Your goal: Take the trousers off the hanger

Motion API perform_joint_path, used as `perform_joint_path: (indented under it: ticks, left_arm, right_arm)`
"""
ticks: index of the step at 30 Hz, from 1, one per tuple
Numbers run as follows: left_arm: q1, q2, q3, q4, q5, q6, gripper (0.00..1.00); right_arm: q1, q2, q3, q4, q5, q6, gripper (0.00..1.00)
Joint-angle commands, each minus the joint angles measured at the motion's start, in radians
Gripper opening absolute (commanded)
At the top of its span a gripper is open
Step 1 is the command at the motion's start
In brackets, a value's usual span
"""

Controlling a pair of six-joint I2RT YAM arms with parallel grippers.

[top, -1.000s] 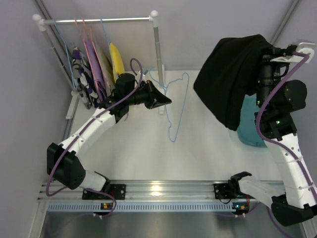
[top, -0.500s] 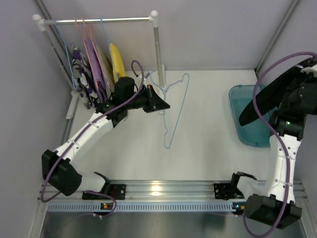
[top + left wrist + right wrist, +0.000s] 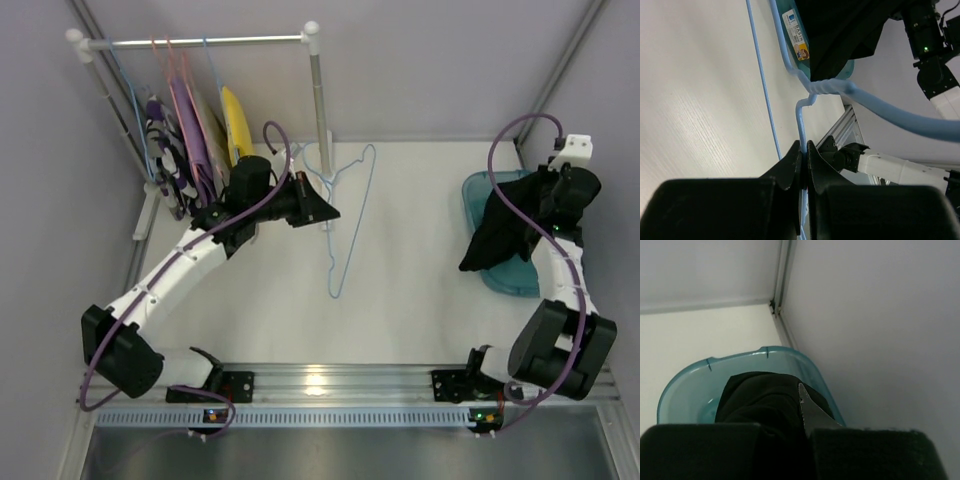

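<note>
The light-blue wire hanger [image 3: 352,210] is bare and held above the middle of the table. My left gripper [image 3: 328,212] is shut on its wire near the twisted neck; in the left wrist view the wire [image 3: 801,125] runs between the closed fingers. The black trousers [image 3: 505,228] hang from my right gripper [image 3: 545,190] over the teal basin [image 3: 478,192] at the right. In the right wrist view the black fabric [image 3: 765,400] fills the jaws above the basin [image 3: 685,380]; one finger [image 3: 810,412] shows beside it.
A clothes rack [image 3: 200,42] at the back left holds pink and light-blue wire hangers with a yellow garment [image 3: 236,120] and purple, beige and patterned garments [image 3: 188,125]. Its white post [image 3: 318,110] stands just behind the hanger. Walls close the back and right sides.
My right arm has swung down and away from the camera, carrying the trousers from high up to over the teal basin. The left arm and hanger have barely moved.
</note>
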Motion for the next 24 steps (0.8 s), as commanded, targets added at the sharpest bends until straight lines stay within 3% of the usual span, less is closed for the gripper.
perform_joint_path:
  ticks: [1, 6, 10, 13, 14, 15, 17, 19, 22, 24]
  left_arm:
    - [-0.004, -0.053, 0.043, 0.002, -0.028, 0.061, 0.0]
    - [-0.004, -0.097, 0.043, -0.054, -0.117, 0.182, 0.0]
    - [-0.002, -0.135, 0.04, -0.12, -0.234, 0.265, 0.0]
    - [-0.002, -0.167, 0.029, -0.163, -0.266, 0.32, 0.0]
    - [-0.004, -0.175, 0.025, -0.173, -0.266, 0.351, 0.0]
    - [-0.004, -0.193, 0.019, -0.183, -0.273, 0.364, 0.0]
    - [-0.004, -0.213, 0.008, -0.208, -0.3, 0.409, 0.0]
    - [-0.004, -0.246, -0.003, -0.22, -0.335, 0.432, 0.0]
    - [-0.004, -0.286, -0.001, -0.245, -0.366, 0.47, 0.0]
    - [-0.004, -0.309, 0.008, -0.265, -0.389, 0.496, 0.0]
  right_arm:
    - [-0.009, 0.065, 0.036, 0.091, -0.134, 0.035, 0.0]
    - [0.016, 0.11, 0.065, -0.023, -0.173, 0.112, 0.0]
    - [0.014, 0.146, 0.096, -0.18, -0.062, 0.141, 0.0]
    - [0.007, 0.142, 0.084, -0.243, -0.049, 0.14, 0.18]
    - [0.008, 0.142, 0.084, -0.253, -0.064, 0.141, 0.31]
    - [0.008, 0.14, 0.088, -0.31, -0.076, 0.144, 0.36]
    - [0.008, 0.148, 0.103, -0.347, -0.087, 0.164, 0.41]
    - [0.005, 0.183, 0.122, -0.397, -0.048, 0.178, 0.35]
    - [-0.013, 0.232, 0.169, -0.45, -0.003, 0.193, 0.46]
    - [-0.021, 0.238, 0.197, -0.474, -0.01, 0.204, 0.64]
